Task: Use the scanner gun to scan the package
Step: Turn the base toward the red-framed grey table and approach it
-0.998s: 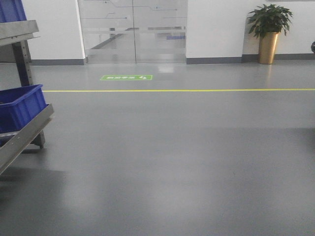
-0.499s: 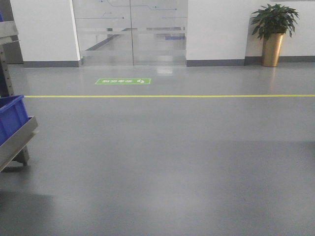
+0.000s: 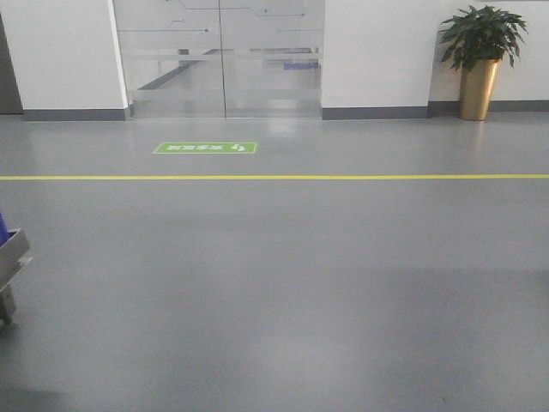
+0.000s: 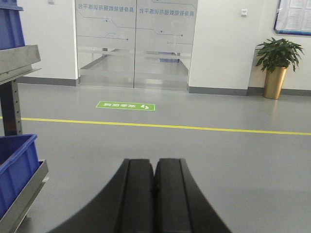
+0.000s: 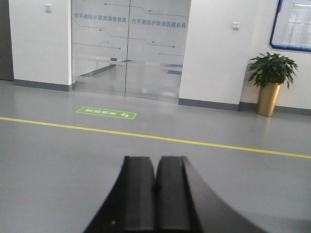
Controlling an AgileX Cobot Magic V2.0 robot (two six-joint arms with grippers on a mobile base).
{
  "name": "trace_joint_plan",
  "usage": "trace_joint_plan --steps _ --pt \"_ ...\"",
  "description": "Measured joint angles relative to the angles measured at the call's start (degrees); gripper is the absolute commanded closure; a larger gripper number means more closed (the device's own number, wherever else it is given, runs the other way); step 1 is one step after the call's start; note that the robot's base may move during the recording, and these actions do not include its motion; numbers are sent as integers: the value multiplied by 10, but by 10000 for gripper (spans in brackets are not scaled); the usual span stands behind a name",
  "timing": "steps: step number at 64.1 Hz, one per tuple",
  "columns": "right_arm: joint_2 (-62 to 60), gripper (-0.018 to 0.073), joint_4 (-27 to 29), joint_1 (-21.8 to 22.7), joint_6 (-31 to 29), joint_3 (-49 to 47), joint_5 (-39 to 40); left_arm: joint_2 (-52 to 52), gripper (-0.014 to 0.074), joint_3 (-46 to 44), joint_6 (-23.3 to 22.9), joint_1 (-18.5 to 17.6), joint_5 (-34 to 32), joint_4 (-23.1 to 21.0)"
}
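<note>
The metal rack [image 3: 13, 251] has slid almost out of the front view as my base drives forward — my left end effector [image 4: 154, 194] and right end effector [image 5: 156, 194] are both pressed together, empty, and neither package nor scanner gun is visible yet, so I judge I am still searching.
</note>
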State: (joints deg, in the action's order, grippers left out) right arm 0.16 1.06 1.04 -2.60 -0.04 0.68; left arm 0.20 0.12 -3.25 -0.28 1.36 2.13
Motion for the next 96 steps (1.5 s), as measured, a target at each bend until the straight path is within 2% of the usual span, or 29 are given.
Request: trace_joint_plan --steps 96 --pt "0 728 0 0 0 0 0 0 708 0 0 0 0 0"
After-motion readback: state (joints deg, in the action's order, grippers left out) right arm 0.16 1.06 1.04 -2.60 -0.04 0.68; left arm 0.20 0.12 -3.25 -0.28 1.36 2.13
